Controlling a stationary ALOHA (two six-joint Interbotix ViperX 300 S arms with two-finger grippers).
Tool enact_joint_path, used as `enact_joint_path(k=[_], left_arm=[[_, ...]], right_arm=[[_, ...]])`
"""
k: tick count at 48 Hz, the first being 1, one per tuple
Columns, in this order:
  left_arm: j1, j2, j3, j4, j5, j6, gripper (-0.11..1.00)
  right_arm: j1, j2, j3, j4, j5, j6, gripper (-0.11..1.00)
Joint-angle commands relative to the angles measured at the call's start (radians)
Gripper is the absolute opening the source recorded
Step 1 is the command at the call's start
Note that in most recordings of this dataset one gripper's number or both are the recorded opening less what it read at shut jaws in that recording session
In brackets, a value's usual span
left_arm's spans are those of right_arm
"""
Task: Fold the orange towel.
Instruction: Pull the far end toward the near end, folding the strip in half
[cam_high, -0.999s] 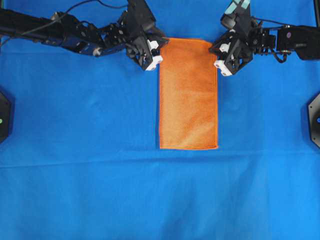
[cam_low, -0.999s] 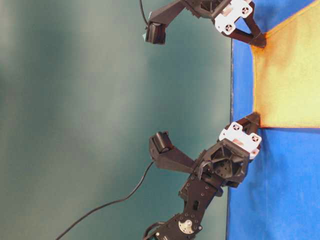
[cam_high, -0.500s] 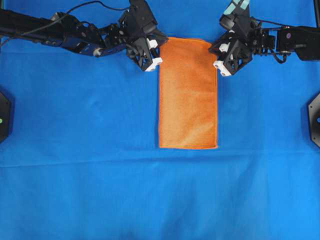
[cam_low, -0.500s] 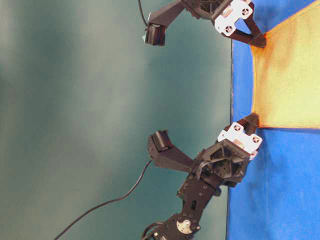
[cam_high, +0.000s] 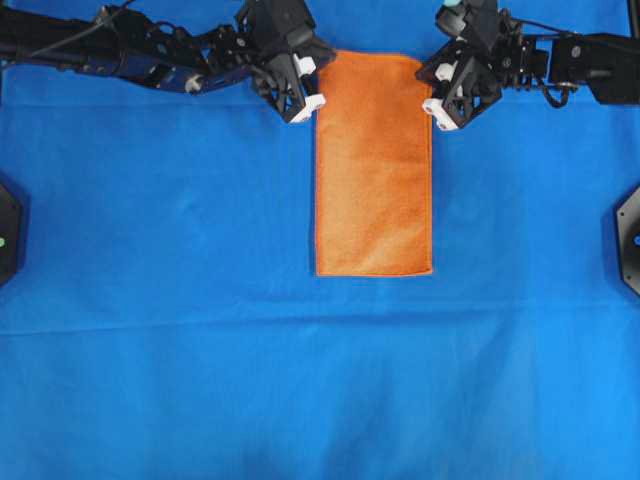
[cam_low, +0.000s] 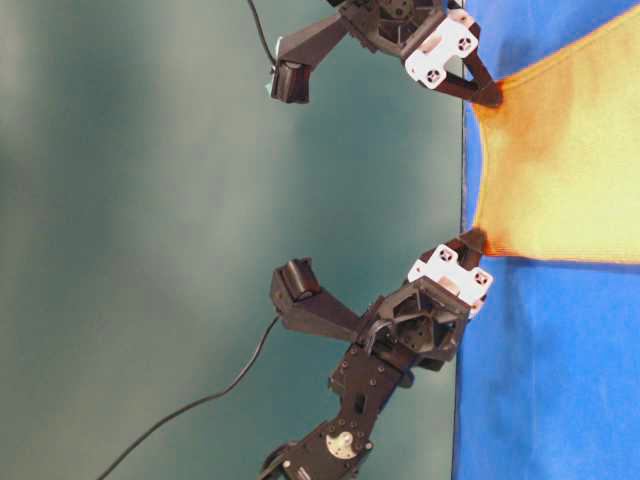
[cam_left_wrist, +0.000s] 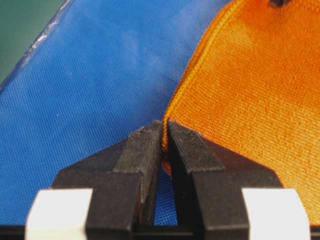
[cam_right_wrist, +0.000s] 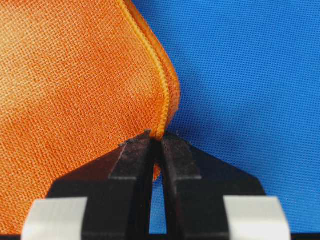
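**Both pincers clamped on the towel's far corners**

The towel (cam_high: 373, 165) lies as a long narrow rectangle on the blue cloth (cam_high: 300, 380) that covers the tabletop, stretching from between the two pincers towards the near side of the overhead view. Its near end lies flat, the short edge straight and the corners square.

The left pincer (cam_high: 305, 95) has its jaws clenched on the towel's corner; in the left wrist view the black fingertips (cam_left_wrist: 145, 142) meet with the hem nipped between them, and the orange fabric spreads away to the right of the tips. The right pincer (cam_high: 437, 105) is likewise clenched on the other far corner; in its wrist view the stitched hem runs straight into the seam between the closed jaws, the towel spreading to the left of the tips and bare blue cloth to the right.

From table level, both corners are lifted off the cloth, and the towel edge between the two pincers sags in a shallow curve. The towel's far end rises towards the pincers.

At the left and right edges of the overhead view stand two dark mounts (cam_high: 8, 232), well apart from the pincers and the towel. A black cable (cam_low: 190, 410) trails behind the left arm.
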Motion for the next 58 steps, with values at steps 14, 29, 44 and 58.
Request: enact_joint_path(k=[14,29,44,58], left_arm=[[-0.044,-0.178,0.052,0.002,0.008,0.012,0.04],[-0.175,-0.241,0.132,0.000,0.029,0.011,0.04],[-0.341,-0.259,0.146,0.000,0.186,0.002,0.04],[-0.434,-0.241,0.135,0.000,0.253,-0.003,0.04]], right_arm=[[0.064,-0.190,0.040,0.006,0.071,0.014,0.04],[0.239,-0.331,0.118,0.055,0.183,0.018,0.04],[0.443,-0.354,0.166,0.137,0.193,0.018,0.04],[0.555,-0.296,0.169,0.215,0.186,0.018,0.04]])
